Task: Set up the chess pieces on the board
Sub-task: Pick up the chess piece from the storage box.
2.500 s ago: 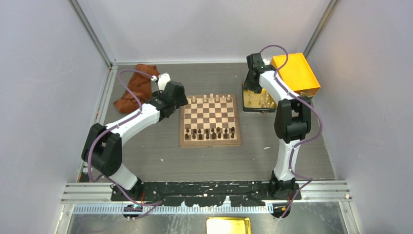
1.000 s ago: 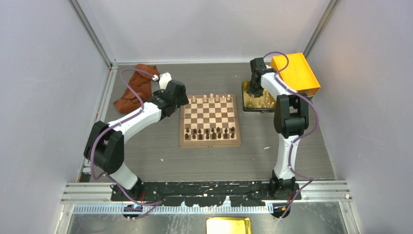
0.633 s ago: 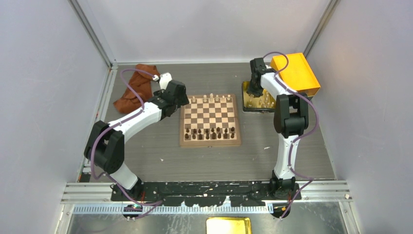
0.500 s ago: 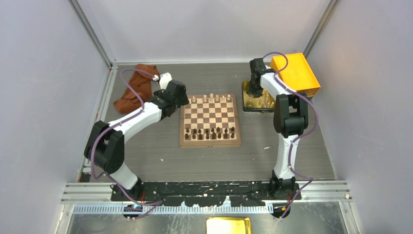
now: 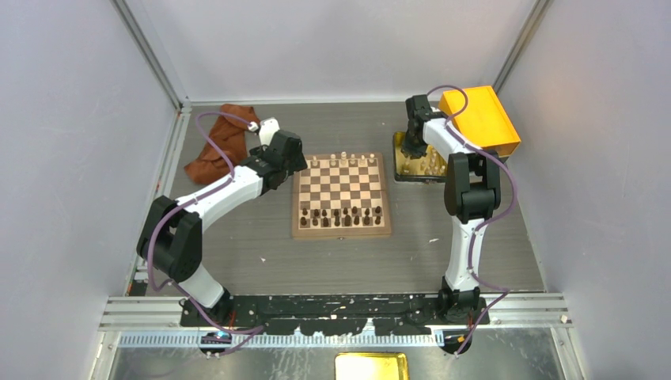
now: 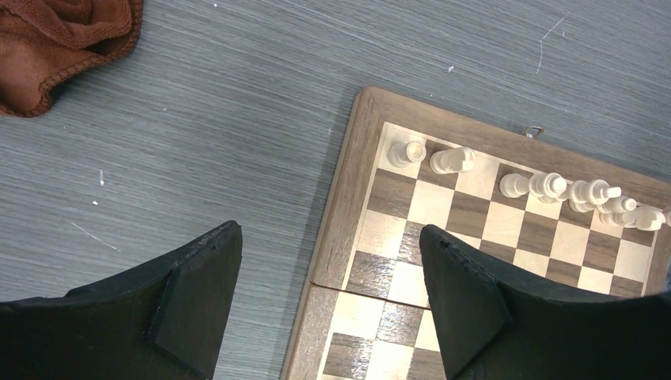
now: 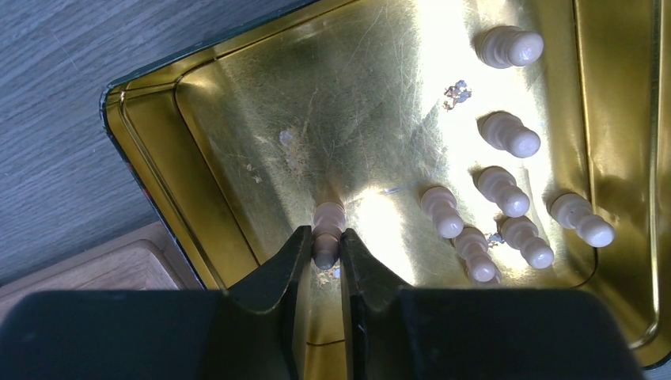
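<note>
Right pincer [image 7: 325, 241]: low inside the gold tray [image 7: 150, 158], fingers closed on a cream pawn [image 7: 327, 224]; the pawn's head shows between the tips, its base just beyond them.
Cream pawn: near the tray's left wall; whether it is clear of the tray floor I cannot tell.
Loose cream chessmen [image 7: 502, 190]: seven, scattered across the right part of the tray, apart from the gripped pawn.
Gold tray: on the worktop [image 6: 198, 119], just beside the right edge of the chessboard [image 6: 348, 182]; the orange-yellow box [image 5: 480, 119] is just beyond the tray.
Left pincer [image 6: 328, 237]: jaws spread wide with nothing between them, hovering over the board's far-left corner.
Chessboard: flat at mid-worktop.
Cream back row [image 6: 451, 160]: a line of pieces along the board's far edge.
Dark brown chessmen [image 5: 344, 214]: on the board's two nearest rows.
Brown cloth [image 6: 55, 39]: crumpled on the worktop, well left of the board.
</note>
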Motion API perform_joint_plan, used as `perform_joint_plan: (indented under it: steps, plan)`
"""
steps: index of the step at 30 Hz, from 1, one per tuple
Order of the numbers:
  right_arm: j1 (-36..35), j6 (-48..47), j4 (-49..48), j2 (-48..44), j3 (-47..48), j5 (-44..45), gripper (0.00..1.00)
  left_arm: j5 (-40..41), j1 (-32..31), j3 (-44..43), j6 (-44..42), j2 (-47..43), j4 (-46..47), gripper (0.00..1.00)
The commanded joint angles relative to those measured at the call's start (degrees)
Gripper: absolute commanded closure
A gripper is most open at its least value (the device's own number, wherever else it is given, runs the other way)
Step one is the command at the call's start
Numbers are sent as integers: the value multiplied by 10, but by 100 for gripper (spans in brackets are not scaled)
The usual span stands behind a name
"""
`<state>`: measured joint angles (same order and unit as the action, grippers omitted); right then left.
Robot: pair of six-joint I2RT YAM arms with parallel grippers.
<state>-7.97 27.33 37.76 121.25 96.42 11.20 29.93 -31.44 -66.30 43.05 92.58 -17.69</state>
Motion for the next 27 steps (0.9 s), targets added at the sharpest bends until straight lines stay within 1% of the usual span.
perform_joint_plan:
  steps: [1,3,5,7,10,11,27]
  plan:
    - [2,4,-16,2,21,-2,79,14,-2,-22,-2,2,9,17]
    - [3,4,-16,3,22,-2,80,14,-2,-22,-2,3,10,17]
    - [3,4,-15,4,23,-2,83,14,-2,-23,-2,3,10,17]
    - [3,5,-16,3,23,-1,87,14,-2,-23,-2,3,10,17]
    - [3,4,-16,0,24,-2,97,14,-2,-23,-2,3,9,17]
    - [3,4,-16,-2,23,-1,99,14,-2,-23,-2,3,9,17]
    - [-23,-5,-6,-66,26,29,99,19,-2,-16,-1,-8,4,17]
